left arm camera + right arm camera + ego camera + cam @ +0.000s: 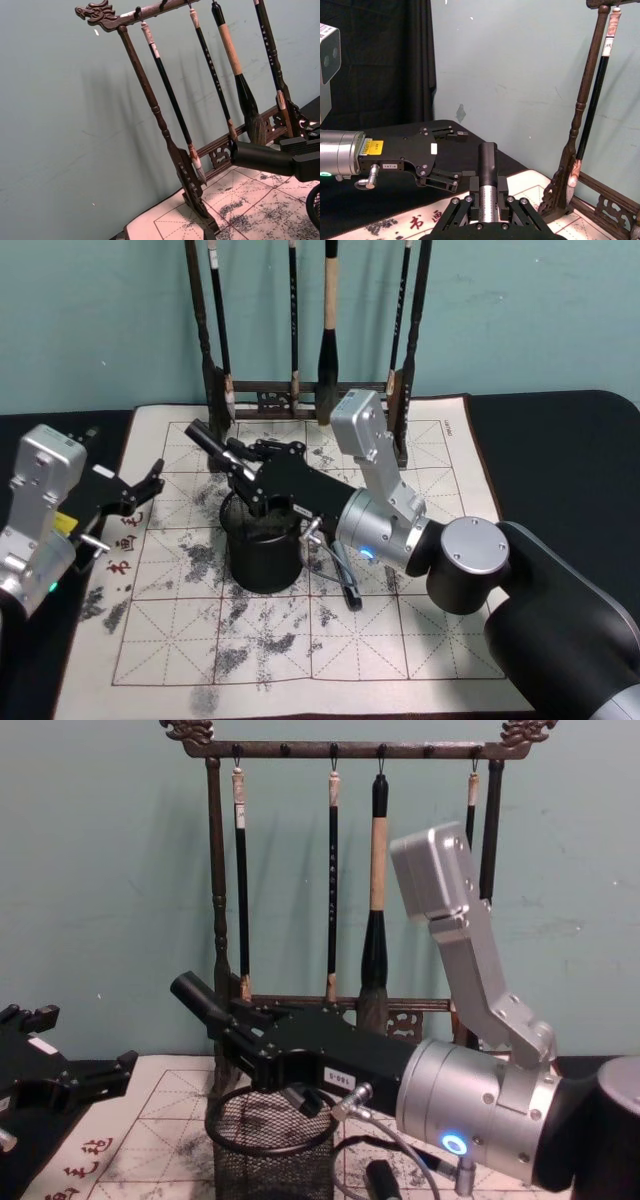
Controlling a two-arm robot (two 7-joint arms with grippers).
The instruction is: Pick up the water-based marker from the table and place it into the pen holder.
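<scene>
My right gripper is shut on the water-based marker, a black cylinder held tilted, its free end pointing up and to the left. It hangs just above the rim of the pen holder, a black wire-mesh cup standing on the cream grid mat. From the chest view the marker sticks out of the right gripper over the mesh pen holder. In the right wrist view the marker sits between the fingers. My left gripper is open at the mat's left edge, apart from the holder.
A tall dark wooden brush rack with several hanging brushes stands at the back of the mat, close behind the right arm. A short dark cylinder and a cable lie on the mat right of the holder. The mat's front half is bare.
</scene>
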